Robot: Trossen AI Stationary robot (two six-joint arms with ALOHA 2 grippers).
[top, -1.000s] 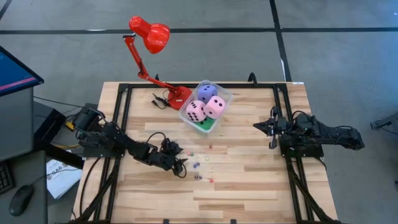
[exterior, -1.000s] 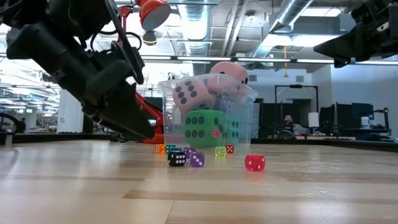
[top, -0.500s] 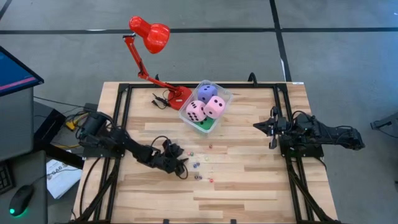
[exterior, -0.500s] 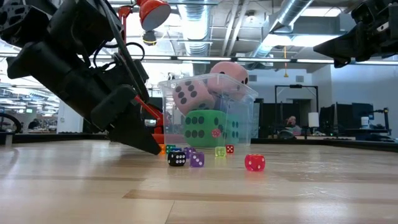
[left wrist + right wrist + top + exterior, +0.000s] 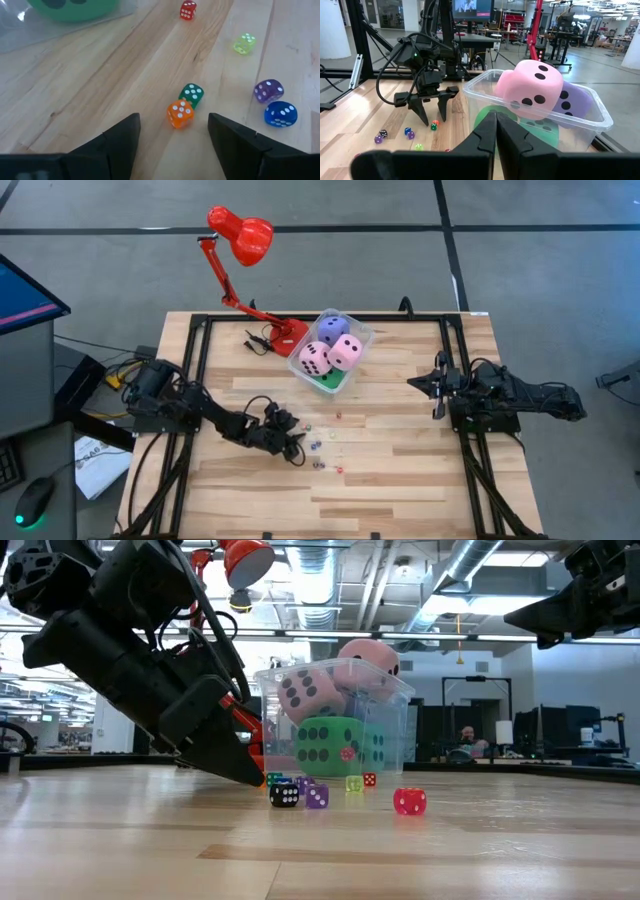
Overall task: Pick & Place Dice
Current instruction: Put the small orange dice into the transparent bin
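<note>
The left gripper (image 5: 296, 448) is low over the table (image 5: 400, 480) among the tiny dice, its two fingers (image 5: 122, 137) spread wide and gripping nothing; an orange die (image 5: 180, 113) lies between them, just ahead of the tips, touching a green die (image 5: 192, 94) beyond it (in the right wrist view the same two sit at the foot of the open fingers); further out lie a purple die (image 5: 269, 91), a blue die (image 5: 281, 113), a pale yellow-green die (image 5: 244, 43) and a red die (image 5: 188, 10), all apart from the fingers; in the low view a black die (image 5: 284, 794) and a larger red die (image 5: 409, 801) rest nearer the camera, on the wood; the clear tub (image 5: 358, 335) stands near the far edge of the table, beside the base of a red lamp (image 5: 243, 235), and holds the big soft cubes: two pink cubes (image 5: 314, 358) on top, a purple-blue cube (image 5: 332, 330) behind them and a green cube (image 5: 328, 745) beneath; the right gripper (image 5: 418, 383) hangs above the table's right side, well apart from the dice, its fingers closed together with nothing between them
</note>
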